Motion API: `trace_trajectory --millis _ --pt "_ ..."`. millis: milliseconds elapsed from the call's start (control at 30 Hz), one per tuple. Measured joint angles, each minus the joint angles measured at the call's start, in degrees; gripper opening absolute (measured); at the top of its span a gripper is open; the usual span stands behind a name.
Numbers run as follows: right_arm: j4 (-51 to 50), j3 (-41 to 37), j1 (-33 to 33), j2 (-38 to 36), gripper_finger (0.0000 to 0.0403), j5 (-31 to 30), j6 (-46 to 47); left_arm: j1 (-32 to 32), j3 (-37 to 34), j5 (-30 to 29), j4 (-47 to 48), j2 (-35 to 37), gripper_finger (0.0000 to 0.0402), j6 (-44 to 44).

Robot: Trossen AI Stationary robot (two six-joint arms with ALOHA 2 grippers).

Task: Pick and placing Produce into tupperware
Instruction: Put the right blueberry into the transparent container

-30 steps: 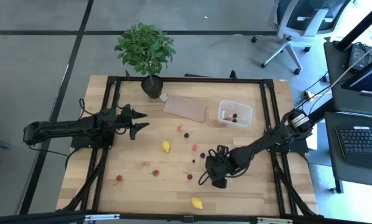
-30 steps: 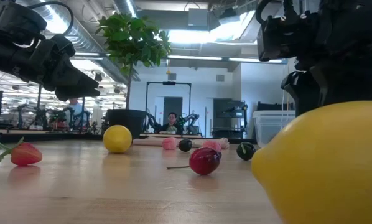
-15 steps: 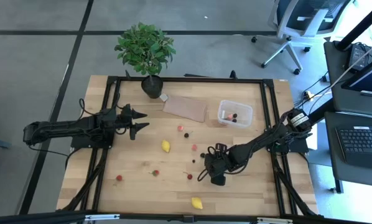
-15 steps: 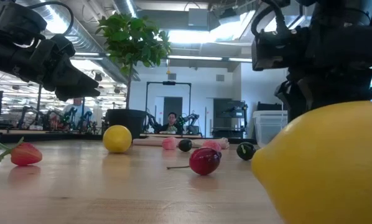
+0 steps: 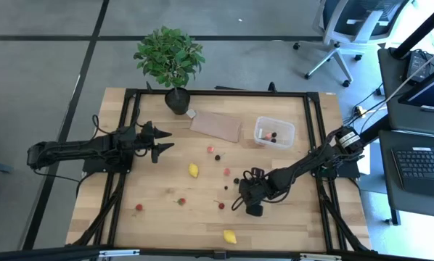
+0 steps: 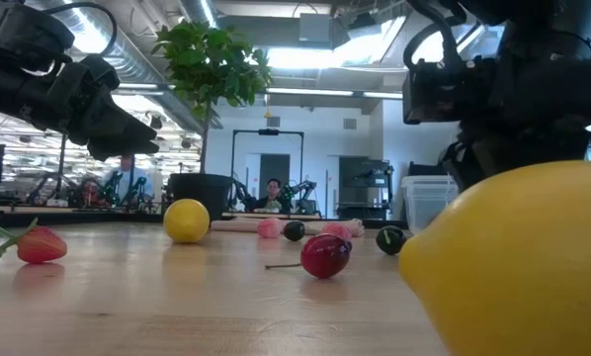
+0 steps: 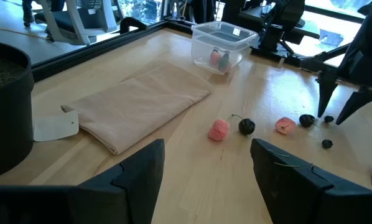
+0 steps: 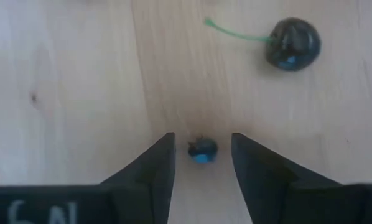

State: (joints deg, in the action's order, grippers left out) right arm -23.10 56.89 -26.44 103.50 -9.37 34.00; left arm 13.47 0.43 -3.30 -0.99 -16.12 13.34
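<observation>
The right gripper is held low over the table, pointing straight down, with a small dark berry lying on the wood between its two fingers. The fingers stand apart on either side of the berry, a gap being seen on each side, so nothing is grasped. Just beyond the fingertips a dark cherry with a green stem is seen. In the high view the right gripper is placed near the table's middle, and the tub is found well away from it, toward the far edge, with two or three pieces already inside. A lemon and a red cherry lie near the gripper on its left-arm side; a second lemon lies by the near edge. The left gripper is held off the table with its fingers spread and empty, well apart from the right one.
</observation>
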Motion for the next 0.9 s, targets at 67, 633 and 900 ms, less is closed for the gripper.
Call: trace_trajectory --millis 67,633,900 --pt "0.19 -0.27 0.00 0.00 0.0154 -0.02 -0.02 0.01 0.00 0.01 0.00 0.00 0.0231 0.00" --pt "-0.54 0.06 0.04 1.75 0.0078 0.48 0.28 0.01 0.00 -0.01 0.00 0.00 0.0231 -0.42" --pt "-3.97 1.52 0.54 1.42 0.0054 0.40 3.97 0.01 0.00 -0.01 0.00 0.02 0.0231 -0.42"
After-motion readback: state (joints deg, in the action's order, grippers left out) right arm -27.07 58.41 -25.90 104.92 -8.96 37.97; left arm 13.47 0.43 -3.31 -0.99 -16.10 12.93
